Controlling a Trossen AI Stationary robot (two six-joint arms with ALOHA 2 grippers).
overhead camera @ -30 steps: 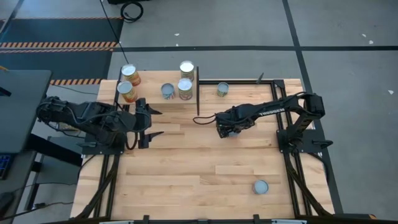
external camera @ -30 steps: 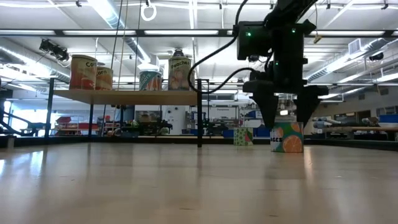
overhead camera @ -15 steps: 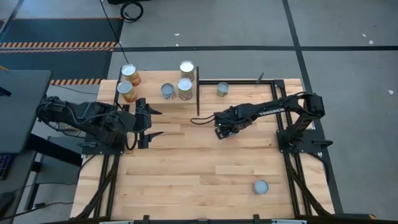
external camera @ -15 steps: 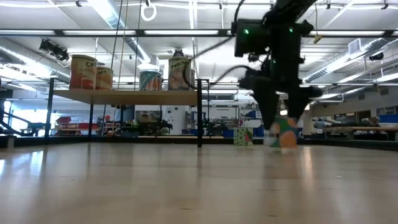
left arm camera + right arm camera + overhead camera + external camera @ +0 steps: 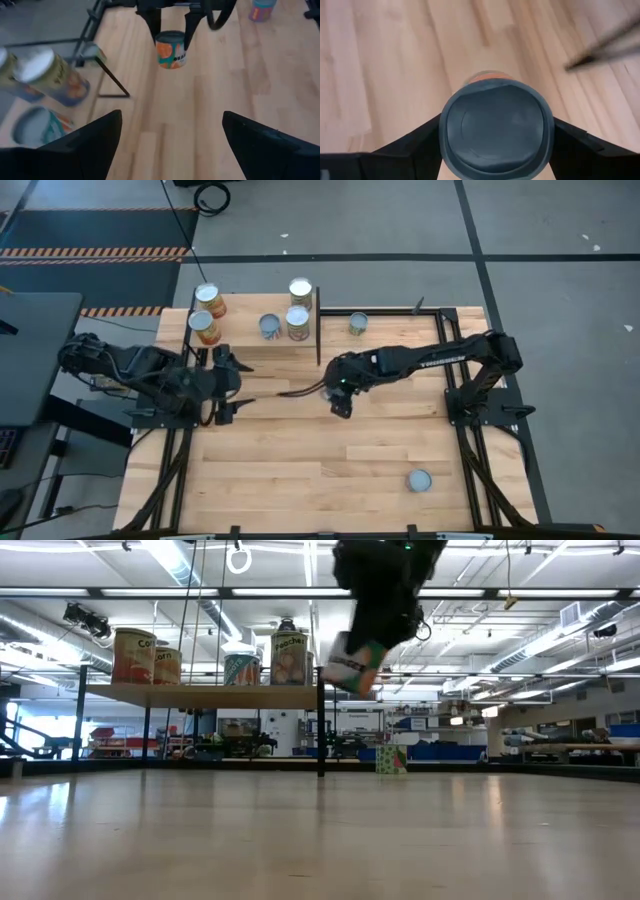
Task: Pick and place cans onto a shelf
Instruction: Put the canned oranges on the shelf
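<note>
My right gripper (image 5: 340, 393) is shut on a can with an orange and teal label (image 5: 171, 50), held above the table's middle, right of the shelf (image 5: 240, 320). In the low view the can (image 5: 358, 662) hangs tilted at about the height of the shelf board (image 5: 200, 695). Several cans stand on the shelf on their bases (image 5: 298, 323). One can (image 5: 358, 323) stands on the table at the far edge and another (image 5: 419, 480) at the near right. My left gripper (image 5: 170, 145) is open and empty at the table's left. My right gripper pinches the can between its two fingers, one on each side of the can's wall near its top rim (image 5: 161, 37). The fingers (image 5: 420, 145) come from above and point down past the silver top (image 5: 495, 127). The can hangs below them, lifted clear and tilted.
The shelf's black upright (image 5: 318, 335) stands between the held can and the cans on the shelf. Bare tabletop (image 5: 300, 460) lies toward the near edge. The arm bases stand at the left and right edges.
My right gripper, whose fingers stood around the can on the table, has taken hold of it. It has lifted the can clear of the table and carried it toward the table's left, toward the shelf. The can now hangs tilted.
</note>
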